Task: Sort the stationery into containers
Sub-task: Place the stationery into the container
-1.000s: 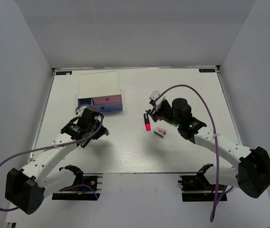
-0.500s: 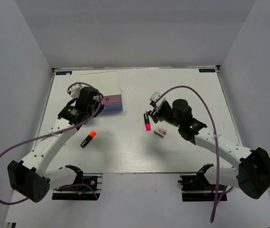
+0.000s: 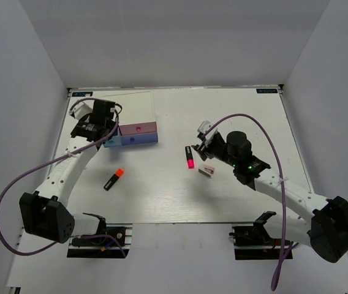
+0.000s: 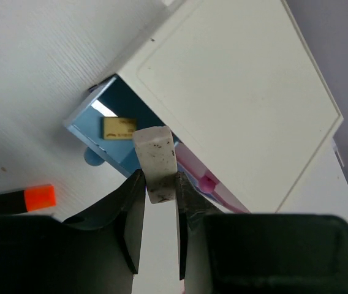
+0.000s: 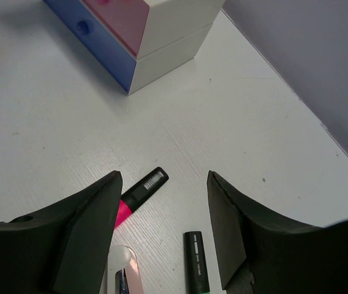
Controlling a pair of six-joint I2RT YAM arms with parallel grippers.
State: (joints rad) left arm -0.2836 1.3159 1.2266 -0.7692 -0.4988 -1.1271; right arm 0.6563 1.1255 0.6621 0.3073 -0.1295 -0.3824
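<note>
From above, the left gripper [image 3: 98, 120] hangs at the left front corner of the box [image 3: 131, 105], but its grip cannot be made out. The orange highlighter [image 3: 114, 179] lies alone on the table [image 3: 162, 202]. The right gripper [image 3: 202, 138] hovers near the pink highlighter [image 3: 189, 157] and the pink-white stapler [image 3: 207, 169].

Only the left wrist shows the fingers pinching a grey-white eraser [image 4: 155, 163] over the open blue drawer [image 4: 97, 147], with a tan eraser [image 4: 119, 128] inside.

The right wrist shows its fingers spread and empty. It also shows a green highlighter [image 5: 195, 254] that is unseen from above.

A white table [image 3: 180, 202] with a fine grain; plain grey walls [image 3: 174, 43] rise along its left, far and right edges; a small blue label [image 3: 267, 91] sits at each far corner.
</note>
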